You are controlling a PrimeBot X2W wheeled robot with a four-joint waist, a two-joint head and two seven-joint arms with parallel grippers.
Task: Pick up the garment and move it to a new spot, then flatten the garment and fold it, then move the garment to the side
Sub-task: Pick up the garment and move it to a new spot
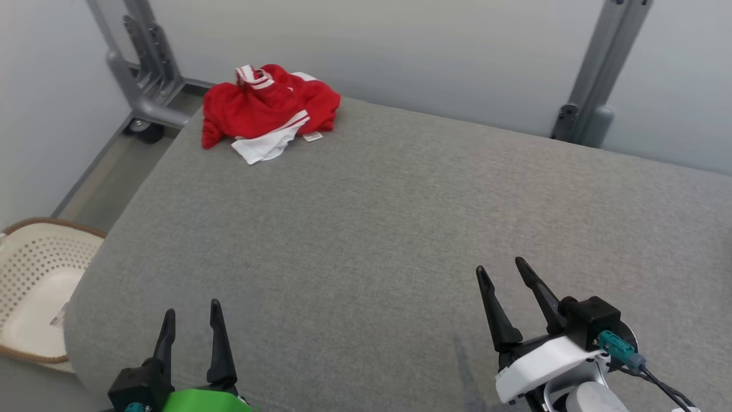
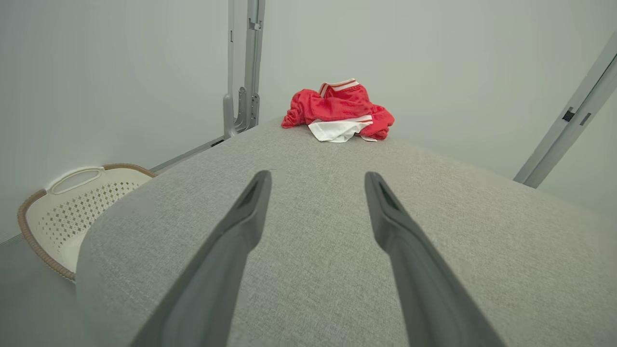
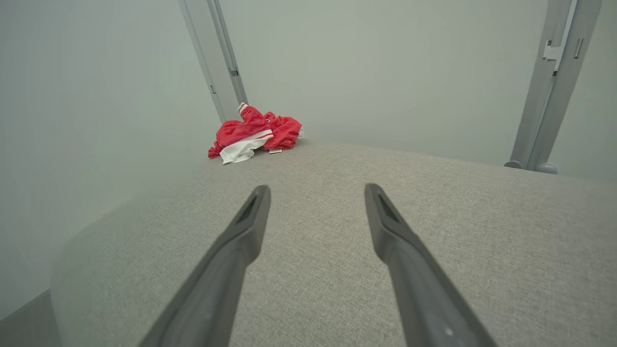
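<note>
Both hands hover low over the near end of the grey fabric-covered worktop, fingers pointing away from the robot. The left hand has a green-cased wrist and holds its fingers nearly straight ahead. The right hand has a white-cased wrist and is angled a little toward the left one. Each hand's two dark fingers are spread wide with bare cloth between them, pinching nothing and touching nothing.

Counted: two hands, one garment, one basket and two grey metal uprights.

The garment is a crumpled heap of red with white stripes and a white panel. It lies well beyond the left hand's fingertips at the far end of the worktop, and far ahead and leftward of the right hand, well apart from both. The basket is cream and perforated with a brown rim. It sits lower than the worktop, off the left hand's outer side.

The head view takes in both hands at once, a small white tag beside the garment, and a dark caster under the left upright. The left wrist view adds the basket's loop handle. The right wrist view catches the foot of the right upright beyond the worktop's far edge.
</note>
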